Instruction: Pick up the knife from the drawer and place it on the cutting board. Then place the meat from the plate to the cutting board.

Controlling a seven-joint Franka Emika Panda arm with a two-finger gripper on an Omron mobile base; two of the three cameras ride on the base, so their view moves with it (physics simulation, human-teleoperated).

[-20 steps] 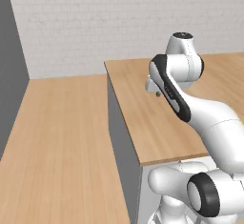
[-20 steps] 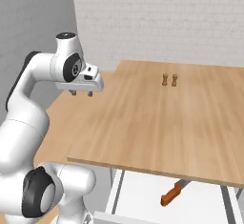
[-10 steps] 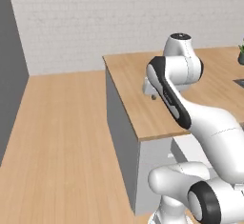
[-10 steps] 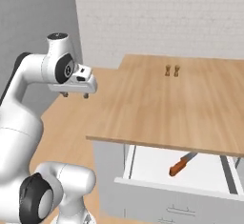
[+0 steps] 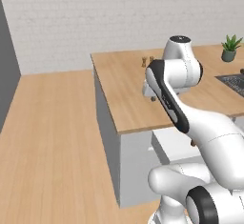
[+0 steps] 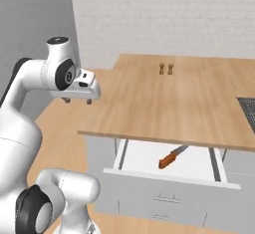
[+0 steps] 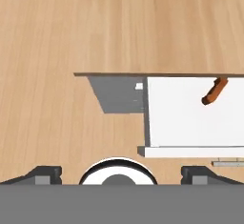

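Note:
The drawer stands pulled out under the counter's front edge, white inside. The knife lies in it at a slant, reddish-orange handle toward the front and grey blade running back under the counter. In the hand view the drawer sits right of centre, with the knife handle poking out from under the counter edge. My gripper hangs open and empty over the floor in front of the counter, well left of the drawer. It also appears as the gripper and gripper. The cutting board, the meat and the plate are out of view.
The wooden counter carries two small brown shakers near the back and a dark sink at the right edge. A potted plant stands far right. Wooden floor lies left of the counter, and the brick wall is behind.
The whole picture has shifted, so the base has driven: counter and open drawer now sit further into view. My gripper's fingers have spread wider.

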